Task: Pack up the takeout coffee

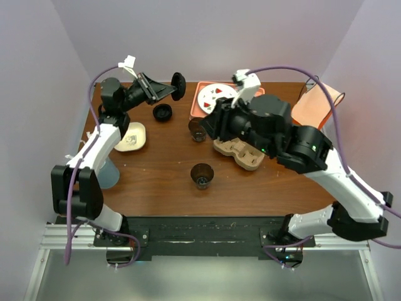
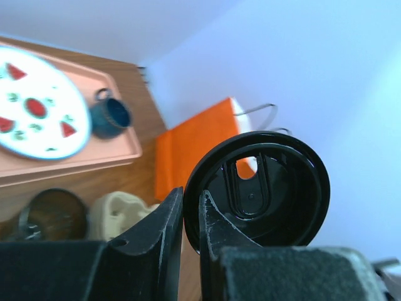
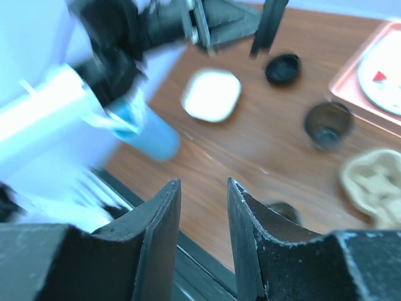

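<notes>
My left gripper [image 1: 170, 89] is raised over the table's far left and is shut on the rim of a round black lid [image 1: 178, 86]. The left wrist view shows the lid [image 2: 276, 188] pinched on edge between the fingertips [image 2: 191, 194]. Two dark brown disposable cups stand open, without lids: one [image 1: 198, 130] just in front of my right gripper [image 1: 206, 125], one [image 1: 202, 175] nearer the table's front. My right gripper [image 3: 203, 185] is open and empty above the table. The right wrist view shows the far cup [image 3: 327, 124].
A second round black piece [image 1: 162, 112] lies far left. A moulded cardboard cup carrier [image 1: 241, 153] lies centre-right. A pink tray [image 1: 197, 106] holds a patterned plate [image 1: 216, 97] and a blue mug [image 2: 111, 116]. An orange bag [image 1: 316, 106], a white dish [image 1: 131, 138] and a blue tumbler [image 1: 108, 172] also stand here.
</notes>
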You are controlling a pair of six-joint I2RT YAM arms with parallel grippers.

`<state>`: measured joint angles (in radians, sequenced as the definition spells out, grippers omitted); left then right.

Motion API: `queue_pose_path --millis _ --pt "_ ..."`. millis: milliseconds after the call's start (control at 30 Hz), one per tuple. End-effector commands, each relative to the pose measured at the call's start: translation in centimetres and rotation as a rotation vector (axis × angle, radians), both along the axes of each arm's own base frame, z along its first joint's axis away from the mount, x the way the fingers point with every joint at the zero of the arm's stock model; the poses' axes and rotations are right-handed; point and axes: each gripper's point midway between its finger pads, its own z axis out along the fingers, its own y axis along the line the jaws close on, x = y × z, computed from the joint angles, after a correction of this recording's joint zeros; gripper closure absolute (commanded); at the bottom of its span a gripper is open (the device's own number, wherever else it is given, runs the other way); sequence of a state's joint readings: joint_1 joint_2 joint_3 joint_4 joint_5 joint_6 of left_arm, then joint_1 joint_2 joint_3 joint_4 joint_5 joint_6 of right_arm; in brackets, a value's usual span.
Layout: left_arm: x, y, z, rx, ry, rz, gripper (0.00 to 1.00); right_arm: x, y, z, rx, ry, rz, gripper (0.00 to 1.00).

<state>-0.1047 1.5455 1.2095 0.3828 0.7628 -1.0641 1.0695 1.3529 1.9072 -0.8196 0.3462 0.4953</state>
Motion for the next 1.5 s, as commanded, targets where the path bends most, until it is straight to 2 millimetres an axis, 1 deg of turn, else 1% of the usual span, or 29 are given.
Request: queue_pose_path --millis 0,33,67,100,233,300,333,400,433,533,600,633,667,700,733,800,833,867,933,1000,1033,1067,1100,1133,1167,1233,1267,1367,1467 --pt "-6.1 -1.4 7.4 -0.119 -0.197 -0.138 0.85 -1.1 0.6 5.1 0.354 -0.002 0.060 0.60" --pt "-6.8 -1.8 8.0 -0.117 -0.207 -0.153 0.85 -0.6 0.7 4.9 0.381 0.000 0.063 0.60" --pt "-7.8 -1.9 8.9 -0.118 -0.233 -0.166 0.85 -0.7 0.9 5.0 0.409 0.028 0.076 0.60" --pt "-8.6 -2.0 9.2 -0.126 -0.235 -0.191 0.85 -0.8 1.2 5.2 0.419 0.043 0.100 0.60" --pt "-11.9 -2.0 11.4 -0.194 -0.291 -0.270 0.85 -0.4 0.8 8.6 0.503 0.018 0.090 0.60" --pt "-13.3 -2.0 12.1 -0.242 -0.308 -0.312 0.85 -0.7 0.6 9.3 0.554 0.027 0.098 0.60" --pt "-13.7 -1.9 12.3 -0.262 -0.308 -0.325 0.85 -0.4 1.0 8.9 0.573 0.025 0.108 0.60" --pt "-15.0 -1.8 13.0 -0.314 -0.317 -0.368 0.85 -0.9 1.5 9.1 0.590 -0.008 0.158 0.60" --pt "-15.0 -1.8 13.0 -0.327 -0.310 -0.380 0.85 -1.1 2.2 8.7 0.586 -0.025 0.201 0.59" --pt "-16.1 -1.8 14.0 -0.335 -0.314 -0.422 0.85 -0.7 1.9 9.1 0.567 -0.104 0.205 0.59" --pt "-16.4 -1.7 14.2 -0.339 -0.290 -0.428 0.85 -0.4 1.8 9.3 0.543 -0.156 0.200 0.59" --pt "-16.5 -1.8 14.1 -0.347 -0.271 -0.432 0.85 -0.1 1.7 9.7 0.491 -0.255 0.212 0.58" --pt "-16.7 -1.7 14.0 -0.365 -0.246 -0.434 0.85 -0.2 2.4 9.3 0.444 -0.294 0.251 0.57" --pt "-16.7 -1.8 13.9 -0.369 -0.227 -0.433 0.85 0.0 2.4 9.2 0.402 -0.334 0.256 0.57" --pt "-17.1 -1.7 14.0 -0.371 -0.210 -0.429 0.85 0.4 2.3 8.1 0.304 -0.391 0.259 0.57" --pt "-16.9 -1.6 13.6 -0.391 -0.155 -0.402 0.84 0.8 1.8 7.3 0.234 -0.449 0.246 0.57" --pt "-17.6 -1.4 14.0 -0.397 -0.156 -0.395 0.83 1.0 1.5 7.5 0.202 -0.512 0.244 0.57" --pt "-17.3 -1.4 13.6 -0.407 -0.111 -0.374 0.83 1.0 1.5 7.4 0.186 -0.532 0.247 0.57" --pt "-18.1 -1.2 13.9 -0.415 -0.100 -0.375 0.83 1.1 1.7 7.2 0.138 -0.584 0.269 0.57" --pt "-18.6 -1.2 13.8 -0.419 -0.064 -0.374 0.83 0.6 2.5 6.4 0.108 -0.620 0.333 0.56" --pt "-18.6 -1.2 13.5 -0.409 -0.043 -0.371 0.84 0.6 2.5 6.8 0.097 -0.685 0.339 0.56" --pt "-18.4 -1.4 12.4 -0.376 0.008 -0.363 0.83 0.6 2.7 6.6 0.091 -0.718 0.346 0.55" --pt "-18.9 -1.4 12.3 -0.362 0.009 -0.361 0.83 0.1 3.6 5.4 0.090 -0.766 0.400 0.55" --pt "-19.0 -1.4 11.9 -0.353 0.021 -0.359 0.83 -0.3 3.3 5.8 0.077 -0.831 0.410 0.56" --pt "-19.1 -1.5 11.0 -0.345 0.055 -0.363 0.83 -0.3 3.2 5.9 0.086 -0.848 0.404 0.55" --pt "-20.0 -1.5 10.7 -0.339 0.064 -0.381 0.83 -0.9 3.1 6.9 0.114 -0.907 0.415 0.56" --pt "-20.3 -1.6 10.0 -0.333 0.088 -0.401 0.83 -1.2 3.4 7.0 0.114 -0.922 0.438 0.57" --pt "-21.3 -1.7 9.4 -0.317 0.104 -0.449 0.83 -2.5 4.3 7.1 0.105 -0.950 0.547 0.58" --pt "-21.9 -1.7 9.5 -0.302 0.106 -0.477 0.83 -3.2 4.4 7.4 0.125 -0.949 0.579 0.57"
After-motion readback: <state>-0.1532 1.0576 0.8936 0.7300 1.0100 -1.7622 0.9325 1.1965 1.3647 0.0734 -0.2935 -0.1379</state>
